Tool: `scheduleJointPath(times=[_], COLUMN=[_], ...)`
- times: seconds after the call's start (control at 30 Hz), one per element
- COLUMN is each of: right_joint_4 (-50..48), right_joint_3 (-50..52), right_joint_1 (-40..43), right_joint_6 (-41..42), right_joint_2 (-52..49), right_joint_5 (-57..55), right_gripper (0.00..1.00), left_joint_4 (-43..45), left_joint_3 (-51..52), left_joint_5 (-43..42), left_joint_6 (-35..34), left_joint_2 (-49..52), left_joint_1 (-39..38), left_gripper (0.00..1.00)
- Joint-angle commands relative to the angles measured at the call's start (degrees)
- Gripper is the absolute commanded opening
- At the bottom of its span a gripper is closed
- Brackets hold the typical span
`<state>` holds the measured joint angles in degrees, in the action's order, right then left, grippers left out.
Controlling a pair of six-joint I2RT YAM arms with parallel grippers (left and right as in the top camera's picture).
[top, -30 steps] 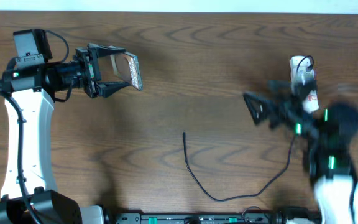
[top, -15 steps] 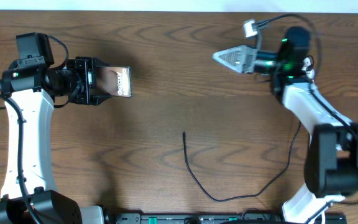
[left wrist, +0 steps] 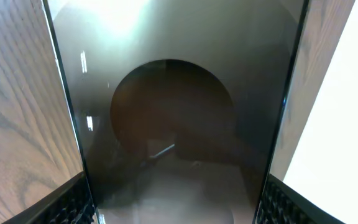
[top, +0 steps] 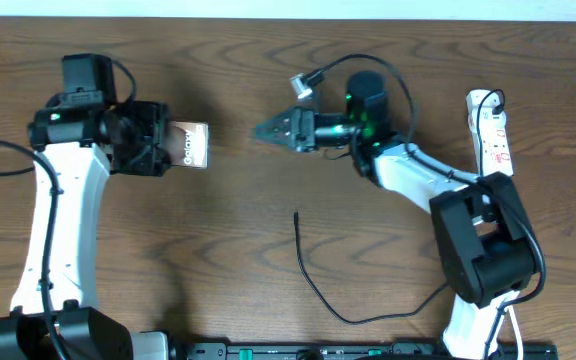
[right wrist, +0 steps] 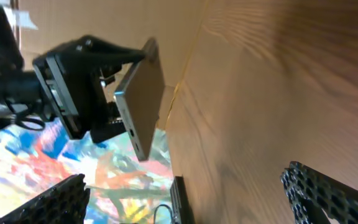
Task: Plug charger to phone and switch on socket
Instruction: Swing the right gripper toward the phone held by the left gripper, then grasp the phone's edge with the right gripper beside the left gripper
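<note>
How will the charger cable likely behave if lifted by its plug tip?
Probably floppy: the charger lies in a loose curve on the table, so slack should sag. Likely light, being so thin. Its small tip could slip from a pinch.

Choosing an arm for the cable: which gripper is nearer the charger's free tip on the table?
Right. In the overhead view, the right gripper, open and empty, is up and left of the charger tip. The left gripper, holding the phone, is farther left.
</note>
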<state>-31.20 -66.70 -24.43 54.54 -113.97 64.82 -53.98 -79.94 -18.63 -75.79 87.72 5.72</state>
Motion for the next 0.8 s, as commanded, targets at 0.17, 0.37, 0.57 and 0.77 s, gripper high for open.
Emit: scheduleJointPath(times=[0.17,0.37,0.57,0.77], right_joint_4=[-1.0,-1.0,-1.0,-1.0], right_joint_3=[-1.0,-1.0,-1.0,-1.0], right_joint_1=[-3.8,-5.6,-7.1,-8.5], right_joint_6=[-2.1,-3.0,-3.0,-1.6], right_joint_2=[0.1,0.1,0.1,0.1], right_joint_5=[-2.6,-3.9,-5.5,-7.6], right_gripper=[0.99,0.99,0.99,0.99], left_joint_4=[0.2,0.3,0.5,0.5], left_joint_3=[-0.1,-0.1,-0.1,-0.1], left_joint_5=[2.8,2.9,2.9,4.4], left_joint_6=[-2.6,-5.3,-6.9,-8.9], left_joint_2=[1.6,1.8,1.8,1.9], left_joint_1=[-3.4,-5.6,-7.7,-10.1], left_gripper=[0.07,0.07,0.08,0.08])
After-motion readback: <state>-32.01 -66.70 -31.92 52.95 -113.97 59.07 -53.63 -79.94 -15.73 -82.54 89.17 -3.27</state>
